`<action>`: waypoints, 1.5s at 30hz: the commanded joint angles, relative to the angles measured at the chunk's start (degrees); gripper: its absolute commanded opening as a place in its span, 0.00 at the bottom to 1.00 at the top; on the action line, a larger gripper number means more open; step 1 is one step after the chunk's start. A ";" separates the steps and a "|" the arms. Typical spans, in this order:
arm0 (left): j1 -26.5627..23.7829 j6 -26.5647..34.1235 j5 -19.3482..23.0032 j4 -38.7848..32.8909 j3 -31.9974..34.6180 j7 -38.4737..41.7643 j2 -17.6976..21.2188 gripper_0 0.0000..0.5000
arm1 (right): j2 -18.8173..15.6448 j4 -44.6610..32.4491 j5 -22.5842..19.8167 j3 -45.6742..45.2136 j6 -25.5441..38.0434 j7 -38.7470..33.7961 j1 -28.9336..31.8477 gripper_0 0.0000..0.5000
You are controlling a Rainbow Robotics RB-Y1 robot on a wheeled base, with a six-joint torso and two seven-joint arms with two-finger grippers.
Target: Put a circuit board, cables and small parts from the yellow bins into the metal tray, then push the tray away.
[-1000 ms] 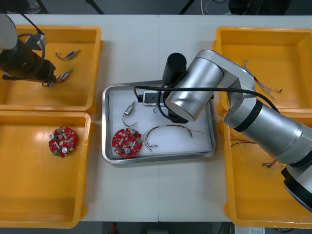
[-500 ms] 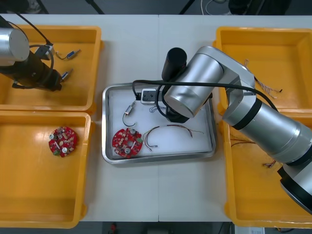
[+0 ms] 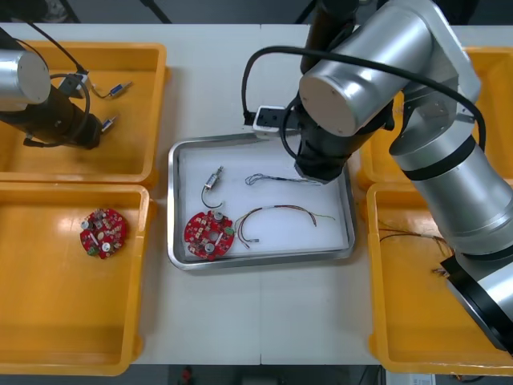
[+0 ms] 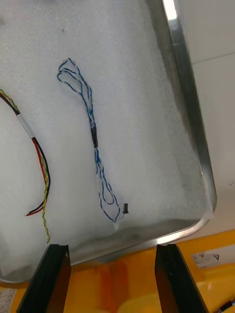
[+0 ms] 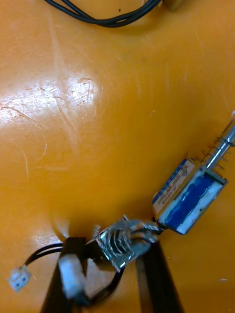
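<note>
The right tool (image 4: 111, 248) is held with fingers apart and empty over the right end of the metal tray (image 4: 188, 98) at frame centre. The blue and white cable (image 4: 93, 137) lies loose on the white liner (image 4: 147, 161) just beyond the fingers, so it is judged delivered. The left tool (image 5: 112, 247) is clamped on a small metal part (image 5: 125, 240) low in the yellow bin (image 3: 48, 164) at upper left, presumably for carrying to the tray, where a round red circuit board (image 3: 209, 233) is already laid.

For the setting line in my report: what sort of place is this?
Likely an electronics kitting bench: yellow bins, a metal tray holding a red circuit board and cables, the left gripper gripping a small metal part.
</note>
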 commanded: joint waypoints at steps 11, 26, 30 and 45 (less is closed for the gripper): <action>-0.81 -0.03 0.32 -0.06 0.20 -6.47 2.39 0.00 | -1.71 -17.44 -1.30 -19.01 0.28 -17.03 9.20 1.00; -0.90 8.85 -1.88 -5.51 8.28 -7.96 3.98 0.00 | -9.01 -22.98 -3.77 -32.46 0.28 -37.59 20.89 1.00; -0.90 11.75 -2.49 -7.97 9.95 -8.05 4.42 0.00 | -11.12 -24.74 -5.43 -35.71 0.28 -41.20 25.28 1.00; -1.08 14.47 -2.41 -11.75 10.22 -7.17 4.42 0.00 | -15.87 -27.72 -10.80 -47.05 0.28 -43.39 38.73 1.00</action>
